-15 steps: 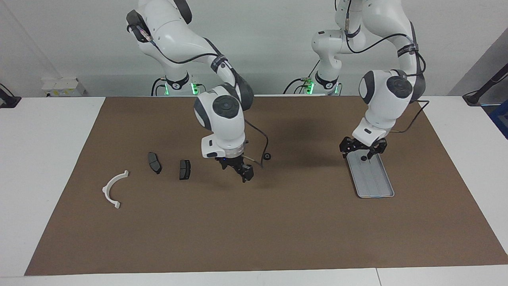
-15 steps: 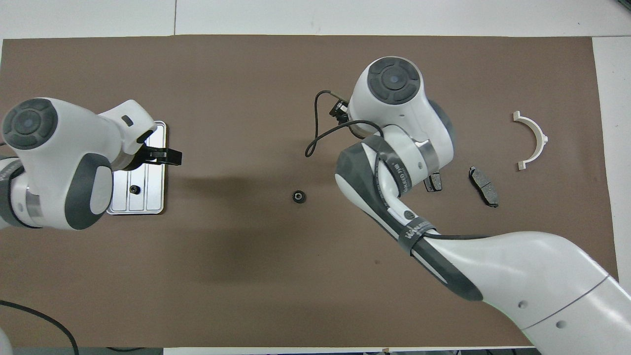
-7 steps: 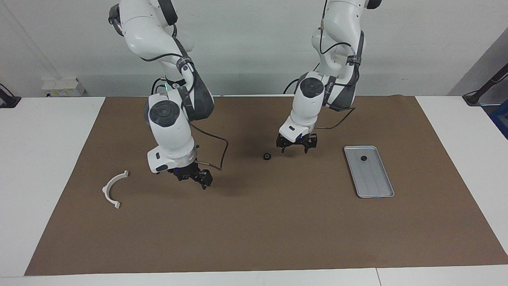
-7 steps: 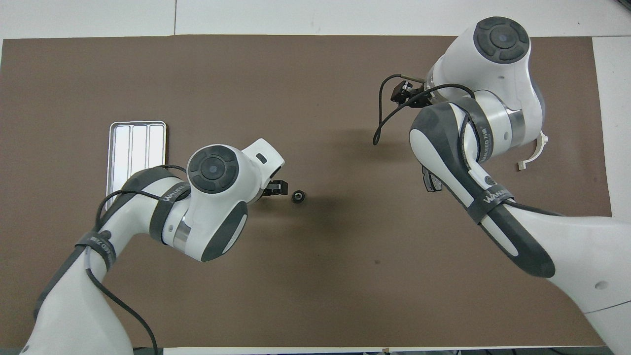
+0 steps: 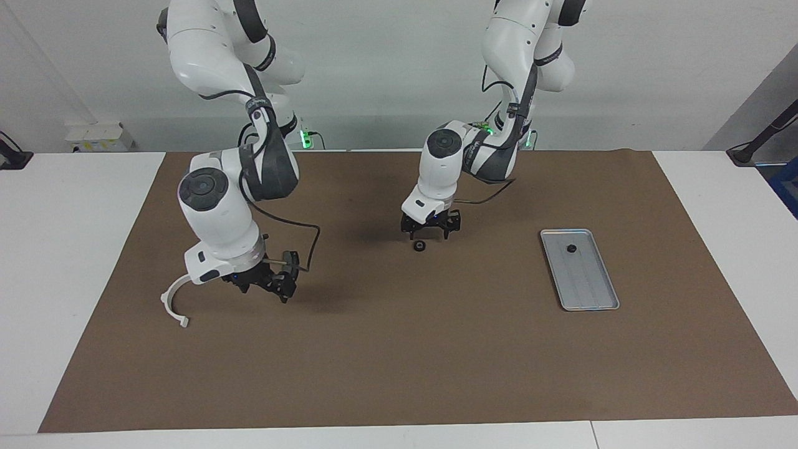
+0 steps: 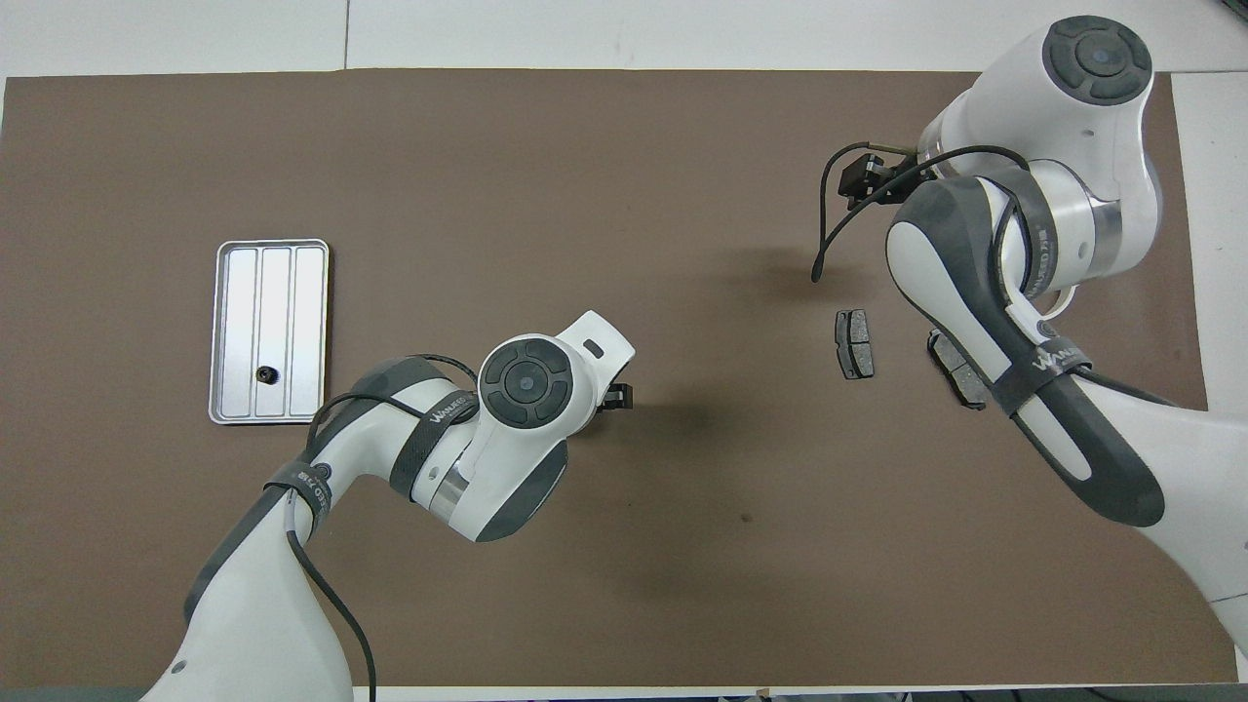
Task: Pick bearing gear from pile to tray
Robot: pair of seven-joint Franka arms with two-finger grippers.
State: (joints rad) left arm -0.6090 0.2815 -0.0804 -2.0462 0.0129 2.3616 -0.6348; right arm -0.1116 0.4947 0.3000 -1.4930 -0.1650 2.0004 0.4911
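Left arm has left the tray and swung toward the middle of the worktop; my left gripper now hangs right over the second small black gear on the brown mat, so one gear is already down in the tray, at its end nearer the robots, and I'm lining up the next pick. Left fingers are spread wide, empty, tips above the gear and not touching it as far as I can judge from the facing view; the overhead view hides the gear under the wrist. The right arm has drifted out to its own end of the table, and the right gripper hovers over the mat just beside the white half-ring bracket, with the two brake pads near it. Right fingers look spread too, holding nothing.
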